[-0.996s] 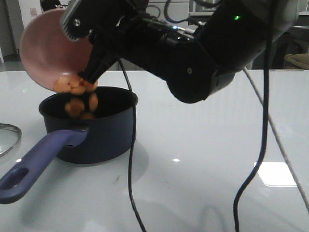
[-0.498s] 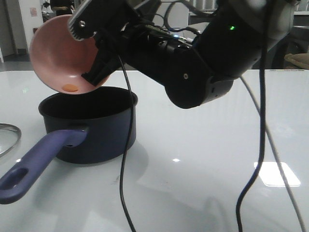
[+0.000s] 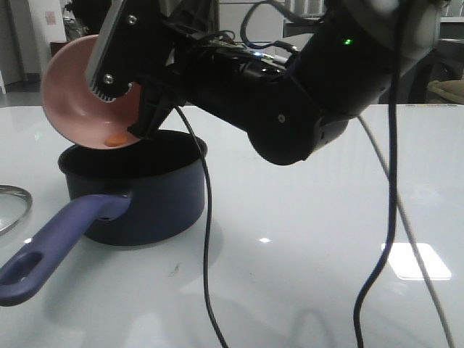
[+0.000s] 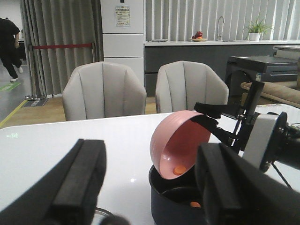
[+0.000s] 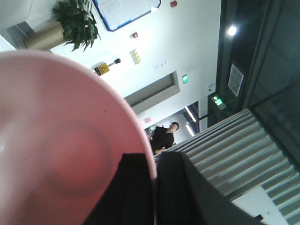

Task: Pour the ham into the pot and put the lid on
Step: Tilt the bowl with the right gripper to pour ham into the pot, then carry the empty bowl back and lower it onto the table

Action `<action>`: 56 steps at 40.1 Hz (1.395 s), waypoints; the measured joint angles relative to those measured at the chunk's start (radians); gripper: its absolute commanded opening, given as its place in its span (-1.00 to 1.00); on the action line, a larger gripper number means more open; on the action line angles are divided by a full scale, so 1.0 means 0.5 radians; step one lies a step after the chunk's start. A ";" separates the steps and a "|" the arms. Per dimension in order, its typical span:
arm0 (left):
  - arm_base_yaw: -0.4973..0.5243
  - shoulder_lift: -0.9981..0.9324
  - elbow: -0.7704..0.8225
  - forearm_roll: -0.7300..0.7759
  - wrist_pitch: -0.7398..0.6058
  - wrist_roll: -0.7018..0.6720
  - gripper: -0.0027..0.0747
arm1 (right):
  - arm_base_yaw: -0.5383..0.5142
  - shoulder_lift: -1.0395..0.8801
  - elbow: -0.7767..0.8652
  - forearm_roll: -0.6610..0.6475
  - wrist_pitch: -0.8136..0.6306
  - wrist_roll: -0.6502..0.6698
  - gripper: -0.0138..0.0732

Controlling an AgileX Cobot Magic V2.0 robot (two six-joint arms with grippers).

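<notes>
My right gripper [image 3: 129, 96] is shut on the rim of a pink bowl [image 3: 76, 101], holding it tipped steeply over the dark navy pot [image 3: 148, 196]. One orange ham piece [image 3: 114, 141] clings to the bowl's low edge. From the left wrist, that same ham piece [image 4: 178, 170] shows inside the bowl [image 4: 180, 138], and another ham piece [image 4: 195, 204] lies in the pot [image 4: 164, 194]. My left gripper [image 4: 150, 187] is open and empty, short of the pot. The right wrist view shows my right gripper [image 5: 154, 192] pinching the bowl [image 5: 56, 140]. The lid [image 3: 11, 206] lies at the table's left edge.
The pot's long purple-blue handle [image 3: 54, 246] points toward the front left of the white table [image 3: 312, 239]. Black cables [image 3: 203, 239] hang from the right arm down in front of the pot. Two grey chairs [image 4: 105, 89] stand beyond the table's far edge.
A second ago ham pieces were tumbling from the bowl into the pot. Now a single piece is left in the bowl, which has dropped slightly lower over the rim.
</notes>
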 measured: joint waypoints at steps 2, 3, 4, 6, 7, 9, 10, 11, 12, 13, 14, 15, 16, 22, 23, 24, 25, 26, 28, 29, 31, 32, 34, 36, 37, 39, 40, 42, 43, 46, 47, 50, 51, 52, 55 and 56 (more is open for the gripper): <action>0.000 0.000 0.000 0.000 0.000 0.000 0.25 | 0.000 0.000 -0.012 0.001 0.000 -0.019 -0.37; 0.000 0.000 0.000 0.000 0.000 0.000 0.25 | 0.000 0.000 -0.011 0.001 -0.001 -0.037 -0.37; 0.000 0.000 0.000 0.000 0.000 0.000 0.25 | 0.000 0.000 -0.016 0.001 -0.005 -0.057 -0.37; 0.000 0.000 0.000 0.000 0.000 0.000 0.25 | 0.000 0.000 -0.016 0.001 -0.005 -0.114 -0.37; 0.000 0.000 0.000 0.000 0.000 0.000 0.25 | 0.000 0.000 -0.016 0.001 -0.005 -0.141 -0.37; 0.000 0.000 0.000 0.000 0.000 0.000 0.25 | 0.000 0.000 -0.019 0.001 -0.005 -0.212 -0.37; 0.000 0.000 0.000 0.000 0.000 0.000 0.25 | 0.000 0.000 -0.020 0.001 -0.005 -0.248 -0.37; 0.000 0.000 0.000 0.000 0.000 0.000 0.25 | 0.000 0.000 -0.024 0.001 -0.005 -0.295 -0.37; 0.000 0.000 0.000 0.000 0.000 0.000 0.25 | 0.000 0.000 -0.024 0.001 -0.005 -0.345 -0.37; 0.000 0.000 0.000 0.000 0.000 0.000 0.25 | 0.000 0.000 -0.024 0.001 -0.005 -0.385 -0.37; 0.000 0.000 0.000 0.000 0.000 0.000 0.25 | 0.000 0.000 -0.028 0.001 -0.005 -0.408 -0.37; 0.000 0.000 0.000 0.000 0.000 0.000 0.25 | 0.000 0.000 -0.028 0.007 -0.005 -0.426 -0.37; 0.000 0.000 0.000 0.000 0.000 0.000 0.25 | 0.000 0.000 -0.028 0.012 -0.005 -0.425 -0.37; 0.000 0.000 0.000 0.000 0.000 0.000 0.25 | 0.000 0.000 -0.028 0.213 -0.005 -0.019 -0.37; 0.000 0.000 0.000 0.000 0.000 0.000 0.25 | 0.000 0.000 -0.028 0.256 -0.005 0.121 -0.37; 0.000 0.000 0.000 0.000 0.000 0.000 0.25 | 0.000 0.000 -0.028 0.316 -0.005 0.230 -0.37; 0.000 0.000 0.000 0.000 0.000 0.000 0.25 | 0.000 0.000 -0.028 0.375 -0.005 0.385 -0.37; 0.000 0.000 0.000 0.000 0.000 0.000 0.25 | 0.000 0.000 -0.028 0.420 -0.006 0.504 -0.37; 0.000 0.000 0.000 0.000 0.000 0.000 0.25 | 0.000 0.000 -0.024 0.519 -0.009 0.772 -0.37; 0.000 0.000 0.000 0.000 0.000 0.000 0.25 | 0.000 0.000 -0.024 0.559 -0.009 0.878 -0.37; 0.000 0.000 0.000 0.000 0.000 0.000 0.25 | 0.000 0.000 -0.024 0.643 0.015 1.096 -0.37; 0.000 0.000 0.000 0.000 0.000 0.000 0.25 | 0.000 0.000 -0.024 0.682 0.046 1.199 -0.37; 0.000 0.000 0.000 0.000 0.000 0.000 0.25 | 0.000 -0.013 -0.024 0.726 0.129 1.319 -0.37; 0.000 0.000 0.000 0.000 0.000 0.000 0.25 | -0.004 -0.040 -0.020 0.766 0.307 1.431 -0.37; 0.000 0.000 0.000 0.000 0.000 0.000 0.25 | -0.004 -0.056 -0.020 0.776 0.353 1.455 -0.37; 0.000 0.000 0.000 0.000 0.000 0.000 0.25 | -0.004 -0.121 -0.015 0.796 0.588 1.486 -0.37; 0.000 0.000 0.000 0.000 0.000 0.000 0.25 | -0.004 -0.148 -0.012 0.805 0.698 1.495 -0.37; 0.000 0.000 0.000 0.000 0.000 0.000 0.25 | -0.004 -0.236 -0.012 0.827 0.894 1.508 -0.37; 0.000 0.000 0.000 0.000 0.000 0.000 0.25 | -0.004 -0.273 -0.008 0.833 0.980 1.512 -0.37; 0.000 0.000 0.000 0.000 0.000 0.000 0.25 | -0.009 -0.420 -0.008 0.840 1.287 1.519 -0.37; 0.000 0.000 0.000 0.000 0.000 0.000 0.25 | -0.018 -0.461 -0.008 0.841 1.394 1.519 -0.37; 0.000 0.000 0.000 0.000 0.000 0.000 0.25 | -0.052 -0.595 -0.008 0.841 1.649 1.519 -0.37; 0.000 0.000 0.000 0.000 0.000 0.000 0.25 | -0.073 -0.645 -0.008 0.841 1.725 1.515 -0.37; 0.000 0.000 0.000 0.000 0.000 0.000 0.25 | -0.092 -0.681 -0.008 0.841 1.801 1.511 -0.37; 0.000 0.000 0.000 0.000 0.000 0.000 0.25 | -0.173 -0.786 -0.008 0.841 2.079 1.502 -0.37; 0.000 0.000 0.000 0.000 0.000 0.000 0.25 | -0.213 -0.822 -0.008 0.841 2.156 1.498 -0.37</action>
